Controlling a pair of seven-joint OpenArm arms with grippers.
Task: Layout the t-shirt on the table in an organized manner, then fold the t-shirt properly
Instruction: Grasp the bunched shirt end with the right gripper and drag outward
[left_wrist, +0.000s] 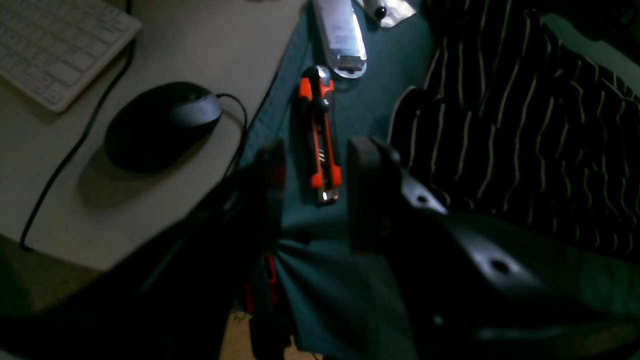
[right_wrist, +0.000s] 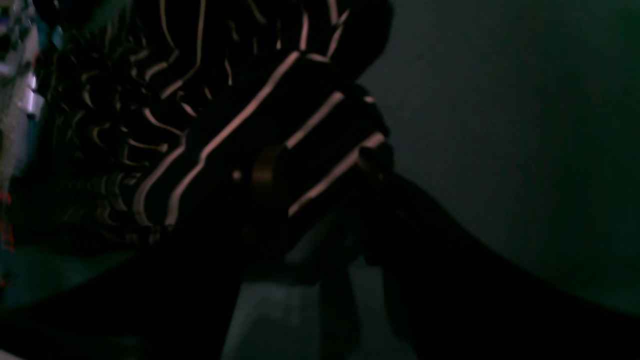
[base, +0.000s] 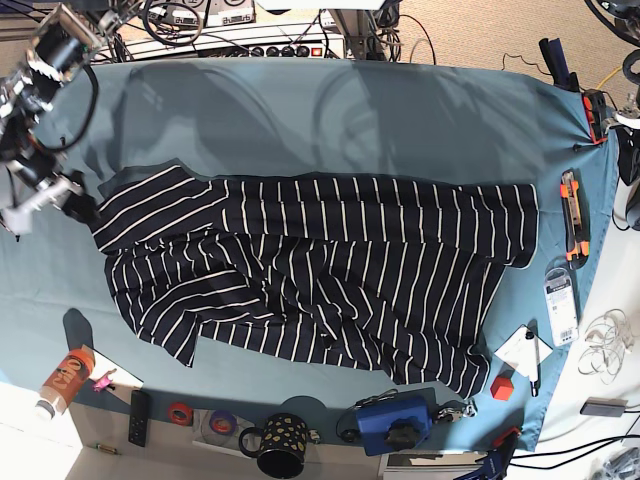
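Dark navy t-shirt (base: 320, 270) with thin white stripes lies spread but rumpled across the middle of the teal-cloth tabletop (base: 300, 120), its neckline not discernible. The left pincer (left_wrist: 312, 195) stands open and empty beside the shirt's edge, over an orange utility knife (left_wrist: 320, 135). The right pincer (right_wrist: 320, 165), nearly lost in darkness, has striped fabric draped between its spread fingers at the shirt's opposite edge; whether it grips is unclear.
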